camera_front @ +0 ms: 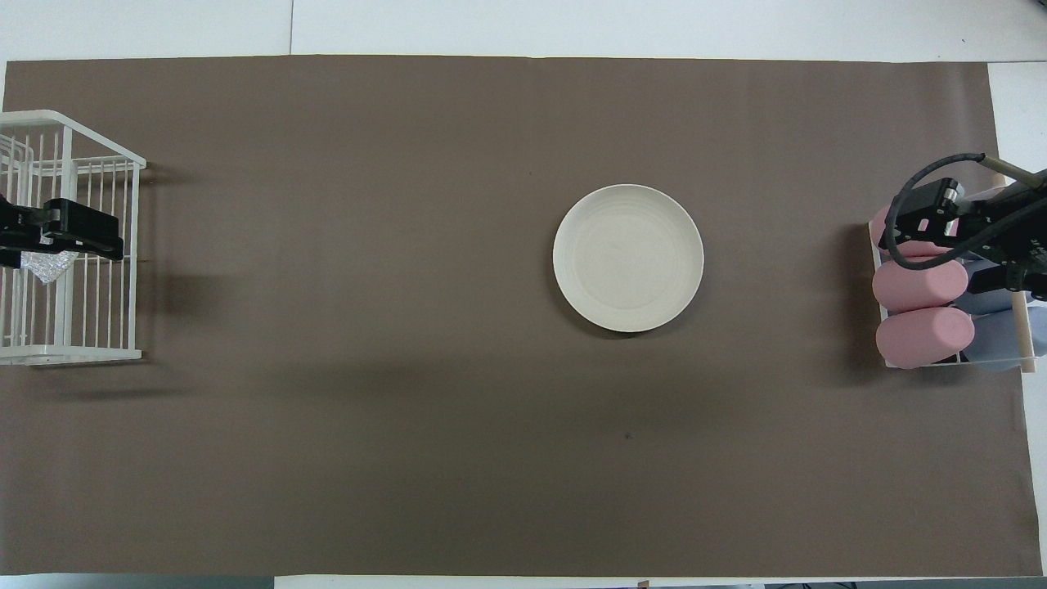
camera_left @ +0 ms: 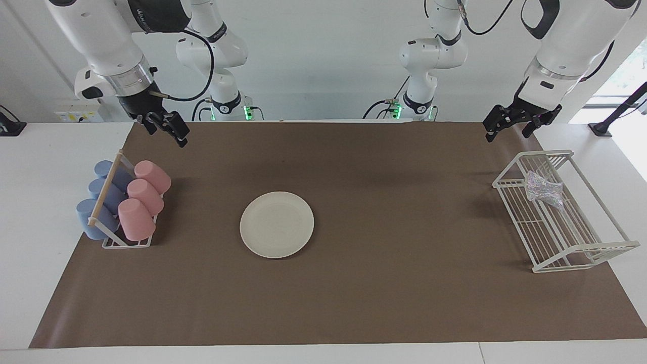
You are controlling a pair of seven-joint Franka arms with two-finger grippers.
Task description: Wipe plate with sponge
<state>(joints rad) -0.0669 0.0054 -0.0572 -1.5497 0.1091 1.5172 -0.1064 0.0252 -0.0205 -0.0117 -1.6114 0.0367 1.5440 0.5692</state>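
Nothing is grasped yet: the left gripper [camera_left: 510, 126], jaws spread, hangs above the wire rack [camera_left: 613, 245] (right gripper [camera_left: 169, 129] waits, jaws spread, above the cups [camera_left: 136, 218]), so next it must drop onto the sponge [camera_left: 544, 191] below its jaws, then cross to the plate [camera_left: 277, 224].

You see the plate [camera_front: 628, 258] lying flat on the brown mat [camera_front: 409, 425]. The left gripper [camera_front: 110, 244] hangs over the white wire rack [camera_front: 82, 353], partly covering the sponge [camera_front: 45, 267]. The right gripper [camera_front: 928, 214] hangs over the pink and blue cups [camera_front: 920, 311].
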